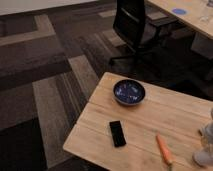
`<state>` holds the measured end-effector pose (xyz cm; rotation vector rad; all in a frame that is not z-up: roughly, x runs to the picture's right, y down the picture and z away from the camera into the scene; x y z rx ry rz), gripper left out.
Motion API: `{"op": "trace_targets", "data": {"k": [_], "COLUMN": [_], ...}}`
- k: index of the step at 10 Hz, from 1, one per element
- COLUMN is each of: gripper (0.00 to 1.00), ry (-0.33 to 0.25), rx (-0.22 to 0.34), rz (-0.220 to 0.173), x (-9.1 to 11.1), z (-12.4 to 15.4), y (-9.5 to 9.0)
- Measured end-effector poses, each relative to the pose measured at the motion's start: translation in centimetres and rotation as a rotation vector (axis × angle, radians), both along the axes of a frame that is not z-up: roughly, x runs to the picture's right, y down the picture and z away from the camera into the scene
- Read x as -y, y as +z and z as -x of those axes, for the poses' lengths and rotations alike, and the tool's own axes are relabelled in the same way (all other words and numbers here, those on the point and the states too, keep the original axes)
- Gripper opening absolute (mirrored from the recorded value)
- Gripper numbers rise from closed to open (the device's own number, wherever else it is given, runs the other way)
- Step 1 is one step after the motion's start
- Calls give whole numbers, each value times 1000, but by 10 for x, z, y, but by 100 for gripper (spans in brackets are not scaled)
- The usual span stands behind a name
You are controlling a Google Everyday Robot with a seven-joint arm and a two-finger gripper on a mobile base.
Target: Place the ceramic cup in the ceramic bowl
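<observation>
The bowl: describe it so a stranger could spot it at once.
On the wooden table, look at the far side, nearest the black chair. The bowl sits there, away from the gripper at the right edge. Round and dark blue inside, it is wider than the black phone and orange stick.

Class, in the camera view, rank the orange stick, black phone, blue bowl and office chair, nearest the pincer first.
The pincer is at the right edge of the table.
1. The orange stick, just left of it.
2. The black phone and the blue bowl, further left: too close to call.
3. The office chair, beyond the table.
</observation>
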<state>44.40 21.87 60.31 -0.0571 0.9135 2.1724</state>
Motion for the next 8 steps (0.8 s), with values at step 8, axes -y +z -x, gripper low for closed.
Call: {"op": "trace_targets", "data": {"k": [8], "gripper": [0], "ry": [-217], "rx": [93], "rz": [18], "x": [117], "z": [13], "y": [46]}}
